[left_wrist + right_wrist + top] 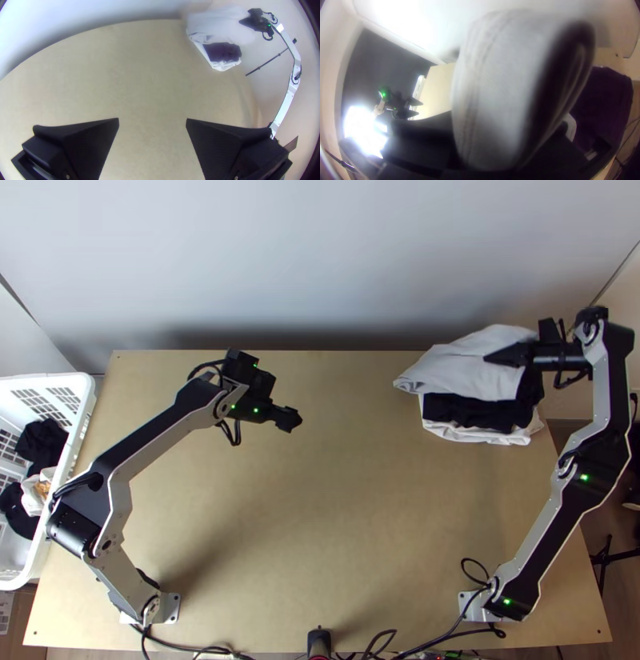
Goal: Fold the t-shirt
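Note:
In the top view my right gripper is at the stack by the table's far right corner, shut on the white t-shirt. This shirt lies folded and slanting over a black folded cloth. Between the fingers of my right gripper in the right wrist view stands a thick fold of the white t-shirt, hiding much of the fingertips. My left gripper is over the table's left half, away from the stack. The left wrist view shows my left gripper open, with bare table between its fingers.
More white folded cloth lies under the black one. A white basket holding black and white cloths stands at the table's left edge. Bare wooden tabletop stretches between the arms, with a wall behind it.

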Available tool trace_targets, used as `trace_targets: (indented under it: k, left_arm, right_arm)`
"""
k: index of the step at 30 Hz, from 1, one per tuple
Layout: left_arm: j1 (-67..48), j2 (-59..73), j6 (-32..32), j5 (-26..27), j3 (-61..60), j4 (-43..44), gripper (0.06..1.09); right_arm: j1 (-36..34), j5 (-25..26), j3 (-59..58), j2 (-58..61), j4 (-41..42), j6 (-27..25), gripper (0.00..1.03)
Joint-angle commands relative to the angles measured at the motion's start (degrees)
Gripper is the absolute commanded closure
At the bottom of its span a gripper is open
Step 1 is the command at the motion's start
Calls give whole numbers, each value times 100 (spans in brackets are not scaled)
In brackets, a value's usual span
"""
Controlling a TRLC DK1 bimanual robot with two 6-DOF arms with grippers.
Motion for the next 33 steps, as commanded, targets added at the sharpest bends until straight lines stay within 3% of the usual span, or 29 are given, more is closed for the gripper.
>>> trace_targets:
  k: [1,10,13,18,19,22,23,31,33]
  left_arm:
    - [120,-28,3,5,-30,-15,11]
    - [93,-28,11,22,-39,-6,11]
    - [67,-19,11,31,-21,-6,11]
    - [49,-37,-6,31,5,-15,11]
    - [58,-45,-6,31,-4,-24,11]
    - [84,-72,-6,31,-21,-41,11]
    - [84,-72,-6,31,-21,-41,11]
    - [76,-89,3,40,5,-41,11]
    - [76,-89,3,40,5,-41,10]
  right_arm:
    - [-721,492,-127,678,-11,54,100]
    - [-1214,2285,-136,1030,402,774,100]
    - [-1214,2531,-241,1170,393,924,100]
    - [-1170,2531,-593,1074,393,1003,98]
    - [-1152,2513,-663,977,393,1003,85]
    - [-1091,2487,-812,696,384,1188,13]
    - [-1073,2461,-821,617,375,1249,5]
    - [-968,2425,-707,-192,393,1284,5]
    - [-941,2724,-584,-394,393,1390,5]
